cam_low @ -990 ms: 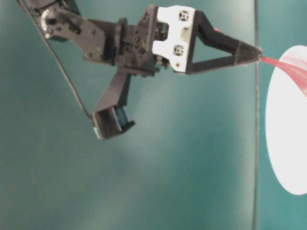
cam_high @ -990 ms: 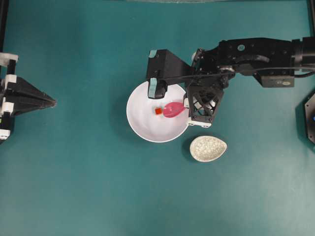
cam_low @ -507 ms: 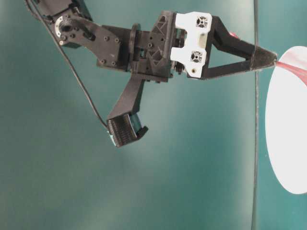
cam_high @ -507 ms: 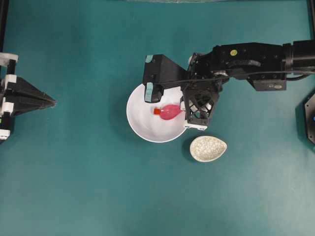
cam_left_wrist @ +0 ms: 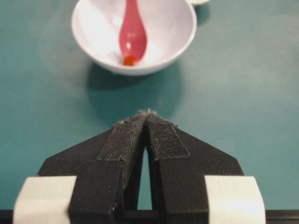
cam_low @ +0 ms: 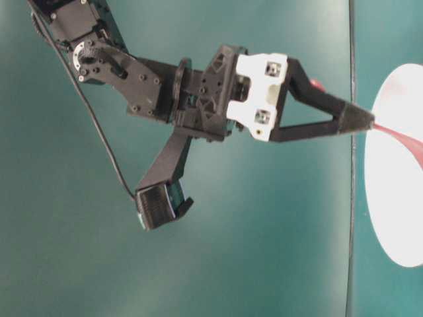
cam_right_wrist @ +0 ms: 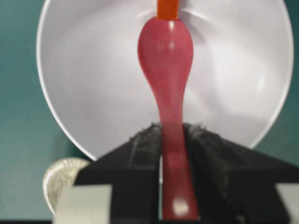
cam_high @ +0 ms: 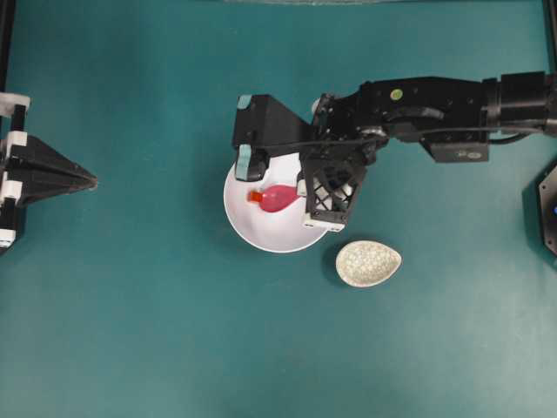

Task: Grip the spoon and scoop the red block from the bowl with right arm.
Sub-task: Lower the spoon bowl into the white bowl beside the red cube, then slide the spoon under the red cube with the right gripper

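Spoon, clamped by its handle in the right gripper, meets the red block with its tip, ready to scoop inside the bowl.

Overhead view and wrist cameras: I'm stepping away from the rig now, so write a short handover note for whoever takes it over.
Right gripper: shut on the handle of the glossy pink soup spoon, scoop down inside the large round white bowl.
Left gripper: shut, empty, parked at the left edge, apart from the bowl.
Small red-orange block: in the bowl, at the tip of the scoop, not yet in it.
Small speckled oval dish: on the table beside the bowl, untouched.
Done: spoon gripped and brought to the block.
Left: get the block into the scoop and lift it out of the bowl.
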`<state>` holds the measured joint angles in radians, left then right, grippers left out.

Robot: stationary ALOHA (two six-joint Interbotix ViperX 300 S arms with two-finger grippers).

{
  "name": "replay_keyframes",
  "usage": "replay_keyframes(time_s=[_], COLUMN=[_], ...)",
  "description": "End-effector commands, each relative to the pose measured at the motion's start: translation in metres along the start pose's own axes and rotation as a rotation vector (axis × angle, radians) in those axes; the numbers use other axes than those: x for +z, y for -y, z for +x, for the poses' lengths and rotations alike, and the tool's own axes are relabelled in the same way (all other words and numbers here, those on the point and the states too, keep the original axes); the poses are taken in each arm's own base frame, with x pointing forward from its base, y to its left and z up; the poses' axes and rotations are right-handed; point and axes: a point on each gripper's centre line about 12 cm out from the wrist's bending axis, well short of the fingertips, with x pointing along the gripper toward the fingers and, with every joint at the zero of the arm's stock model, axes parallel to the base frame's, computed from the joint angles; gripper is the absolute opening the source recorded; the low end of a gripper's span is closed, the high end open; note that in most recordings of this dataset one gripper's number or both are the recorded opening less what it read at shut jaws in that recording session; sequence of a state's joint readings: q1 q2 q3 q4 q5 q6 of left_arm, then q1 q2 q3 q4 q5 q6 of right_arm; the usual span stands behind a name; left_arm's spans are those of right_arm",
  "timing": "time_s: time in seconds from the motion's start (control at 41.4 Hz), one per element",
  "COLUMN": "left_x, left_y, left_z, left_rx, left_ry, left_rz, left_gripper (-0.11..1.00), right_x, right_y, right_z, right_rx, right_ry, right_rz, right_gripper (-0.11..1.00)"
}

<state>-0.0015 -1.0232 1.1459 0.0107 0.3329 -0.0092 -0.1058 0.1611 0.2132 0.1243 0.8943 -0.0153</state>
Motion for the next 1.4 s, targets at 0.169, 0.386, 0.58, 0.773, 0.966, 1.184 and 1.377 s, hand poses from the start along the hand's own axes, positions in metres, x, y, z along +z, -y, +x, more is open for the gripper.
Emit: replay_keyframes(time_s=[0.169,0.386,0.58,0.773,0.966,1.184,1.377], left_x=[0.010,0.010,0.010,0.010,0.010,0.009,0.010], left_y=[0.000,0.000,0.000,0.000,0.000,0.000,0.000], left_z=[-0.001,-0.001,-0.001,-0.001,-0.001,-0.001,-0.001], left_rx=[0.000,0.000,0.000,0.000,0.000,0.000,0.000], left_ry=[0.026,0.028,0.028,0.028,0.028,0.026,0.028], left_rz=[0.003,0.003,0.003,0.003,0.003,0.003,0.003], left_gripper=[0.00,0.00,0.00,0.00,0.00,0.00,0.00], right_x=[0.018,0.018,0.018,0.019,0.019,0.020,0.023], right_y=[-0.003,-0.003,-0.003,-0.004,-0.004,-0.006,-0.006], right_z=[-0.015,-0.016,-0.017,-0.022,-0.026,-0.035,-0.043], right_rx=[0.006,0.007,0.007,0.008,0.009,0.011,0.012], right_ry=[0.089,0.090,0.093,0.105,0.114,0.135,0.174], right_rz=[0.015,0.020,0.021,0.021,0.020,0.017,0.017], right_gripper=[0.24,0.24,0.24,0.24,0.24,0.24,0.24])
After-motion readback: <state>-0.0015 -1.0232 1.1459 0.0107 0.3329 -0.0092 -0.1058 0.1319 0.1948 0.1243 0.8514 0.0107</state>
